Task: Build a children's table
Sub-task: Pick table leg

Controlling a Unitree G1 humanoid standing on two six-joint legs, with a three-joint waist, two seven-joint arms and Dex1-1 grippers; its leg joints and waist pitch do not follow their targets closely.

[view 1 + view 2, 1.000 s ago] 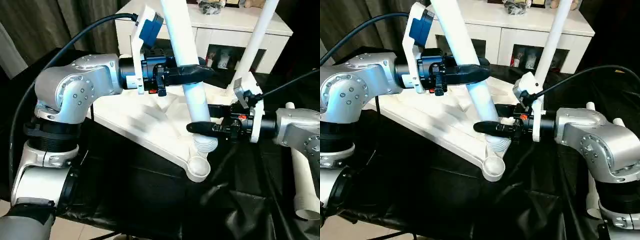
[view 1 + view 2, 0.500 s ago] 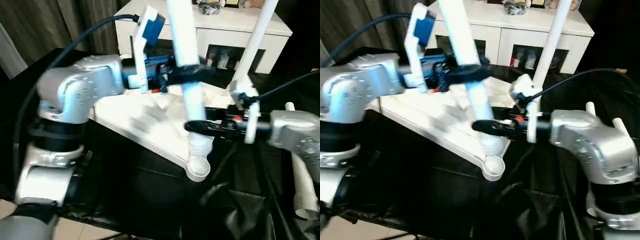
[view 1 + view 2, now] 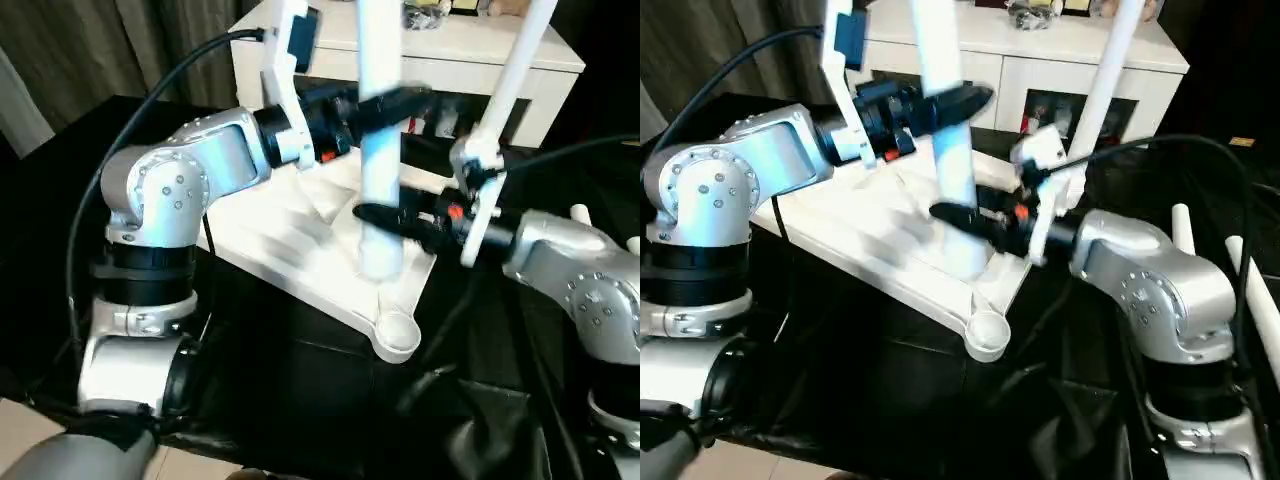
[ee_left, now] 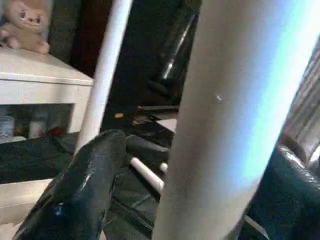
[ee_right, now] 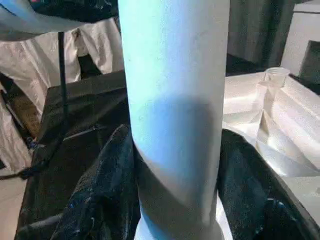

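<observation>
The children's table top (image 3: 290,235) lies upside down on the black cover, ribbed underside up, with an empty round corner socket (image 3: 397,336) at the front. One white leg (image 3: 512,75) stands in a far corner. A second leg (image 3: 379,150) stands nearly upright, its lower end over the ribbed underside behind the front socket. My right gripper (image 3: 385,216) is shut on this leg low down; in the right wrist view both fingers (image 5: 107,180) press against the tube. My left gripper (image 3: 392,103) reaches around the same leg higher up, open, with a gap between one finger (image 4: 87,185) and the leg (image 4: 220,120).
Loose white legs (image 3: 1248,290) lie at the right beside my right arm. A white cabinet (image 3: 445,55) stands behind the work table. The black cover (image 3: 300,400) hangs in folds over the front edge. Black cables run from both wrists.
The held leg has gone from tilted at the front corner socket to nearly upright, further back over the underside. My left gripper's fingers have spread off the leg. Both arms moved back.
</observation>
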